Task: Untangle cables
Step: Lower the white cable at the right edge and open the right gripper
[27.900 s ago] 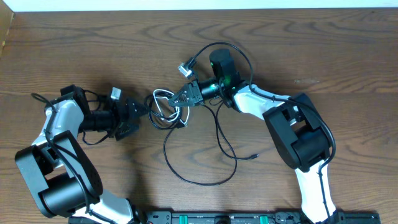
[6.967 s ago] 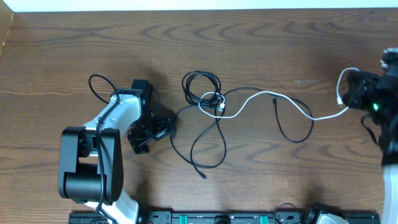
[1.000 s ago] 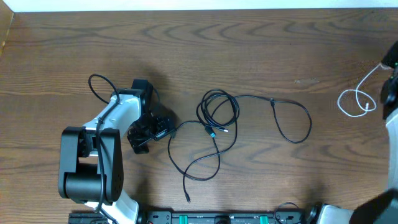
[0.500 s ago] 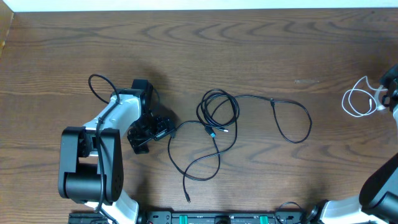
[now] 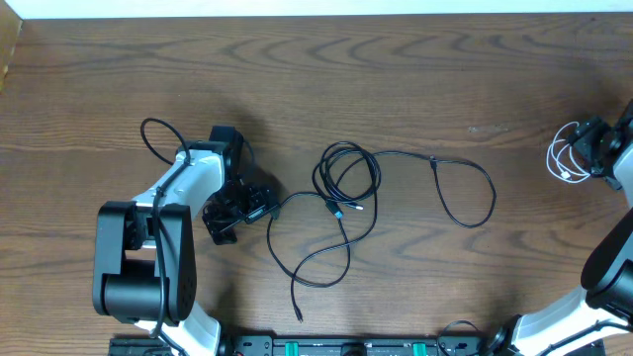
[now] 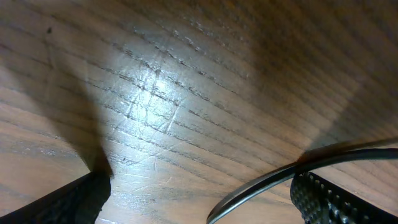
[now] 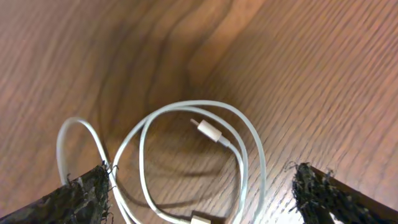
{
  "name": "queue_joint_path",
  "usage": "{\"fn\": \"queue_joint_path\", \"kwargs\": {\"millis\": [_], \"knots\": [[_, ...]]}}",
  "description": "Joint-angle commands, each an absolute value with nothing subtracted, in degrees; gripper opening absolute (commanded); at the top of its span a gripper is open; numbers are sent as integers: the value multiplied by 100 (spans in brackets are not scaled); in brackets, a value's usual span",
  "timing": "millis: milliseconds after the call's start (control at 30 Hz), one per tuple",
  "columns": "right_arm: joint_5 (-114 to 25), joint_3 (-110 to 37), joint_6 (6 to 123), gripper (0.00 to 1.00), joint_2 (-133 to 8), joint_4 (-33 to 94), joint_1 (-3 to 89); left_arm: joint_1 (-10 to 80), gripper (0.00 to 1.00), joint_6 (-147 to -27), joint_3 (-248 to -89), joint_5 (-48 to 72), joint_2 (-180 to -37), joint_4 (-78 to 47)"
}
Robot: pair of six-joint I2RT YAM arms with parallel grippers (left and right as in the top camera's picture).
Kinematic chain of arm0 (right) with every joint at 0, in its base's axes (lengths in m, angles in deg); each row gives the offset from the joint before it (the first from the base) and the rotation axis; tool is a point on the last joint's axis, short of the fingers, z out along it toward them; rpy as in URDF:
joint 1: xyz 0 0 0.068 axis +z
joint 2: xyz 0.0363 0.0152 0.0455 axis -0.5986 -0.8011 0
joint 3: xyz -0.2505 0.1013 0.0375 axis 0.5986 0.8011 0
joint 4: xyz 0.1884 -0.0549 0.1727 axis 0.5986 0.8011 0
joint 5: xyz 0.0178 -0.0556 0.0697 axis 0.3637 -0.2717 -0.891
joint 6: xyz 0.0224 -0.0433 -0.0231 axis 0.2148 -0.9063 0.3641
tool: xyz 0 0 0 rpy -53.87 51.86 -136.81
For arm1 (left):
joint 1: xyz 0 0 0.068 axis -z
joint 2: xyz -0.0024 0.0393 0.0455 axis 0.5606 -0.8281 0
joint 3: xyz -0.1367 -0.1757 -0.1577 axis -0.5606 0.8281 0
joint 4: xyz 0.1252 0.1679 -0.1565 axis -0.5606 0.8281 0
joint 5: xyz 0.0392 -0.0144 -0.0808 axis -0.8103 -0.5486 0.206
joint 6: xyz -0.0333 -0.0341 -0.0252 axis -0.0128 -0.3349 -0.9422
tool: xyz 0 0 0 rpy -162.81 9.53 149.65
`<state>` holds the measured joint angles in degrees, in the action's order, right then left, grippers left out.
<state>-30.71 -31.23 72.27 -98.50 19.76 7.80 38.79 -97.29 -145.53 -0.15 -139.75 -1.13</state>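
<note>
A thin black cable (image 5: 346, 178) lies loosely looped at the table's middle, one loop reaching right (image 5: 473, 198) and a tail running toward the front edge. Its left end runs up to my left gripper (image 5: 259, 205), which is open and low over the wood. In the left wrist view the black cable (image 6: 292, 173) passes just inside the right finger (image 6: 339, 200). The short white cable (image 5: 564, 158) lies coiled at the far right, apart from the black one. My right gripper (image 5: 586, 150) is open over it. In the right wrist view the white coil (image 7: 199, 155) lies between the spread fingers (image 7: 81, 198).
The left arm (image 5: 148, 247) takes up the table's left side, with its own thicker black wire (image 5: 158, 133) looped behind it. The right arm (image 5: 613, 267) comes in along the right edge. The table's far edge runs along the top.
My right gripper has opened and let go of the white cable, which now lies coiled on the table under it. The black cable and the left arm have also moved.
</note>
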Motion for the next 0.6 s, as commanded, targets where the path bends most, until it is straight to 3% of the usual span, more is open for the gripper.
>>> {"fn": "queue_joint_path", "kwargs": {"millis": [0, 433, 500, 533, 567], "knots": [[-3130, -3193, 7286, 93, -9941, 2072, 773, 3874, 98, -9583, -14490, -205, -14104, -229], [-3117, -3094, 7286, 92, -10422, 2435, 837, 3874, 98, -9583, -14490, -207, -14104, -229], [-3106, -3079, 7286, 79, -10547, 2435, 834, 3874, 98, -9583, -14490, -205, -14104, -227], [-3106, -3079, 7286, 68, -10584, 2435, 834, 3874, 98, -9583, -14490, -205, -14104, -229], [-3093, -3079, 7286, 52, -10654, 2431, 834, 3874, 98, -9583, -14490, -207, -14104, -227]]}}
